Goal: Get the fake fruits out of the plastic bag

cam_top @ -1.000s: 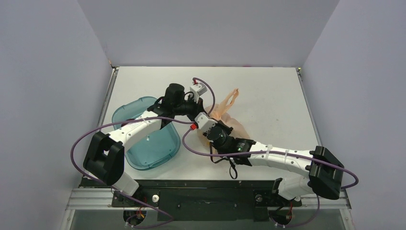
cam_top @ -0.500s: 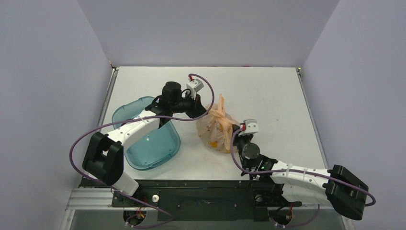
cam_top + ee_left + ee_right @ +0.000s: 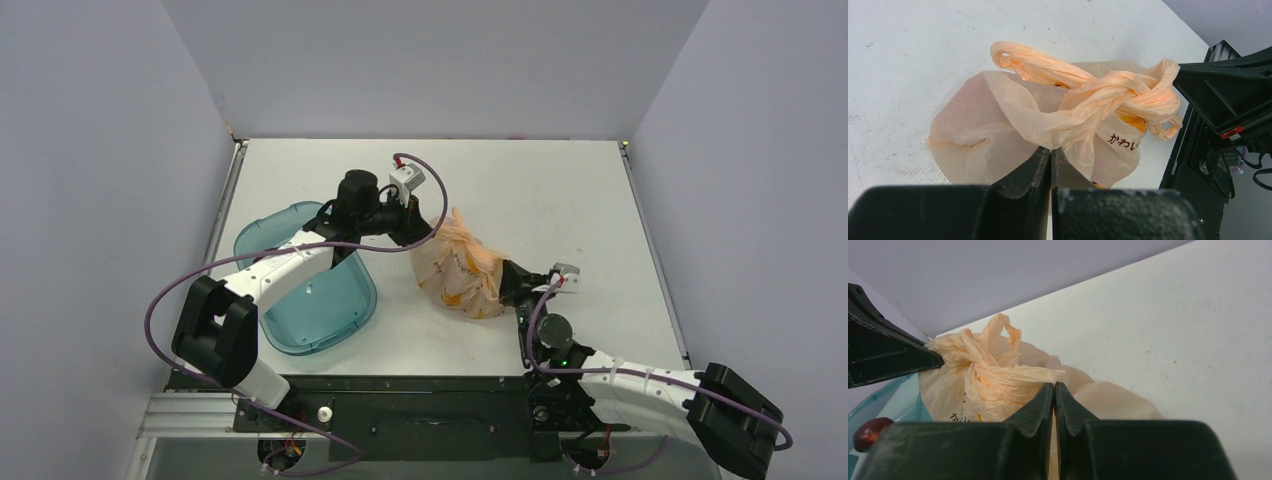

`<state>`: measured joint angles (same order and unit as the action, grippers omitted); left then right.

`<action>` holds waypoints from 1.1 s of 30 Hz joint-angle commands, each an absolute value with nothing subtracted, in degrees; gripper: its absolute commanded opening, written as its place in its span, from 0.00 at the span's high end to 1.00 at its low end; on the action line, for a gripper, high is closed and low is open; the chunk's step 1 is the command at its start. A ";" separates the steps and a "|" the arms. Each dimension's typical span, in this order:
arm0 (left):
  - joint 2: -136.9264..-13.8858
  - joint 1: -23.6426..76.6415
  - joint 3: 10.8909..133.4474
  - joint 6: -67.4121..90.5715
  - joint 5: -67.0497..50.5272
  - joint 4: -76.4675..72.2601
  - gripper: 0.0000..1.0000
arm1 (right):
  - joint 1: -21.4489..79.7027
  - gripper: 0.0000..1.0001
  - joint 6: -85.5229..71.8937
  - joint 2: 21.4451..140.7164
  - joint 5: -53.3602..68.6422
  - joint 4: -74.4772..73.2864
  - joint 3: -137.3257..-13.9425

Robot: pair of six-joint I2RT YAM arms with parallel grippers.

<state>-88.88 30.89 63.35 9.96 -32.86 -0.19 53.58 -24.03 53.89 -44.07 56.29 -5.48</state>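
Note:
The peach-orange plastic bag (image 3: 460, 268) lies mid-table with its handle loops twisted together (image 3: 1118, 95). My left gripper (image 3: 424, 233) is shut on the bag's film at its far-left side (image 3: 1051, 149). My right gripper (image 3: 507, 281) is shut on the film at the bag's right side (image 3: 1054, 385). Something yellow (image 3: 1134, 121) shows through the film; the other fruits in the bag are hidden. A round dark red fruit (image 3: 868, 432) shows at the teal tray in the right wrist view.
A teal see-through tray (image 3: 262, 232) stands left of the bag, partly under my left arm; its wall shows in the right wrist view (image 3: 903, 400). The table's right edge (image 3: 655, 260) and back wall bound the white surface.
My right arm has drawn back from over the bag to its right side and now pinches the film there. The bag stretches wider to the right. My left gripper has barely moved.

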 commanded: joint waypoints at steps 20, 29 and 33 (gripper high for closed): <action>-86.52 30.23 64.08 9.84 -32.85 -2.44 1.00 | 52.56 0.25 18.66 65.59 -22.50 -25.59 -59.01; -86.55 30.23 64.03 9.76 -31.89 -2.42 1.00 | 54.29 0.44 20.47 77.79 -25.84 -34.41 -67.44; -86.59 30.23 64.11 9.79 -31.86 -2.38 1.00 | 56.77 0.54 20.54 80.55 -31.45 -34.20 -68.05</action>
